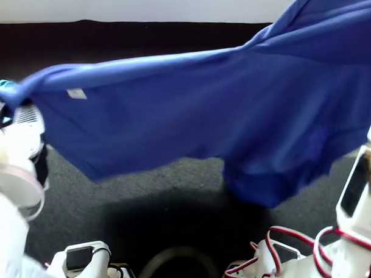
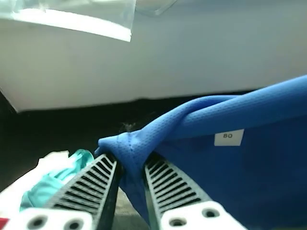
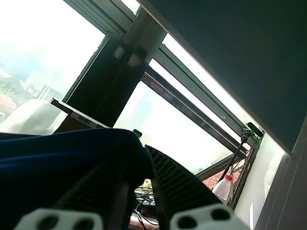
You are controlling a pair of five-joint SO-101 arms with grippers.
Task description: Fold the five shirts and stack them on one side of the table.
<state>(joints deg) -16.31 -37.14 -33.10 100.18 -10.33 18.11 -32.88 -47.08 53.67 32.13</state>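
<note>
A blue shirt (image 1: pixel 190 108) hangs stretched in the air across the dark table (image 1: pixel 145 201), its hem drooping at the right. My left gripper (image 2: pixel 128 160) is shut on a bunched corner of the blue shirt (image 2: pixel 230 163) at the left side; a small white label (image 2: pixel 228 137) shows on the cloth. My right gripper (image 3: pixel 136 160) is raised high and tilted upward, shut on another edge of the blue shirt (image 3: pixel 53 158). A teal and white garment (image 2: pixel 53 175) lies beyond the left gripper, at the table's left edge (image 1: pixel 2 84).
Both arm bases (image 1: pixel 86 264) stand at the table's near edge, with red and white cables (image 1: pixel 281 257) at the right one. A white wall (image 2: pixel 168 62) bounds the far side. Windows (image 3: pixel 62 52) and a bottle (image 3: pixel 221 188) appear behind the raised right gripper.
</note>
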